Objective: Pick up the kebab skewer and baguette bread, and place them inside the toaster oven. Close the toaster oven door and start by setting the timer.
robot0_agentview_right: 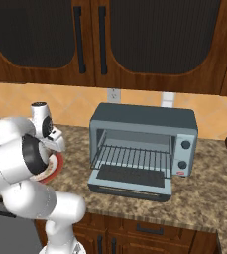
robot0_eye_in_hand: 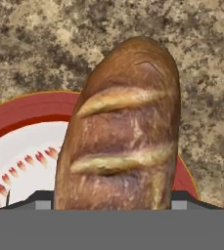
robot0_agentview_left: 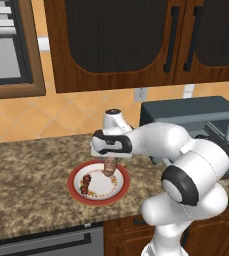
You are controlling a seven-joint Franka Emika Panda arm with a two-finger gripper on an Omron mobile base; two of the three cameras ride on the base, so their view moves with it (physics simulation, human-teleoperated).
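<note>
Speckled counter (robot0_agentview_left: 31, 170) lower left; gripper (robot0_agentview_left: 109, 166) clamped on baguette bread (robot0_eye_in_hand: 121, 141) above plate (robot0_agentview_left: 76, 188). Could slip: gripped at 1 end.

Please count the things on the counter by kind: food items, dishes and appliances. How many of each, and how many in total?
Food items: 2, the baguette bread and the kebab skewer
Dishes: 1, the red-rimmed plate
Appliances: 1, the toaster oven
Total: 4
</note>
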